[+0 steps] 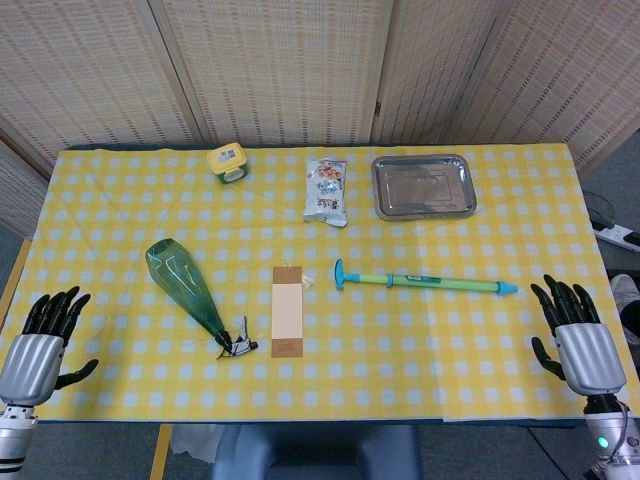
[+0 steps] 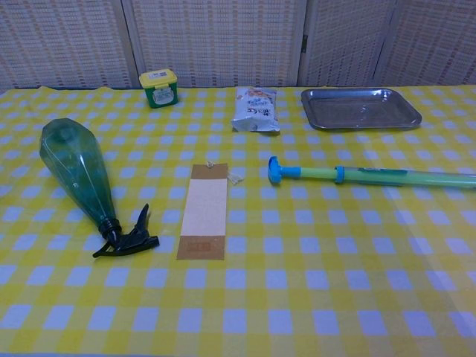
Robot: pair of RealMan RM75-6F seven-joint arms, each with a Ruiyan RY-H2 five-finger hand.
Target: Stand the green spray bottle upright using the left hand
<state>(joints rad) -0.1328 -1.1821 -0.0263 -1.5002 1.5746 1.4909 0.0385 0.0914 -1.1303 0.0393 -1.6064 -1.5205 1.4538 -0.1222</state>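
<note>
Bottle-righting falls to the left hand [image 1: 38, 345], empty with fingers spread at the near-left table edge. Just ahead and inward lies the bottle [image 1: 185, 283] on its side, fat base away, black nozzle [image 1: 236, 345] toward the near edge; the right hand [image 1: 580, 340], also empty and spread, is well apart.

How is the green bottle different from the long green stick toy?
The green spray bottle is fat, see-through dark green, with a black trigger; the stick toy is thin, pale green with blue ends. The bottle points diagonally; the toy lies nearly straight across. Both lie flat on the table.
</note>
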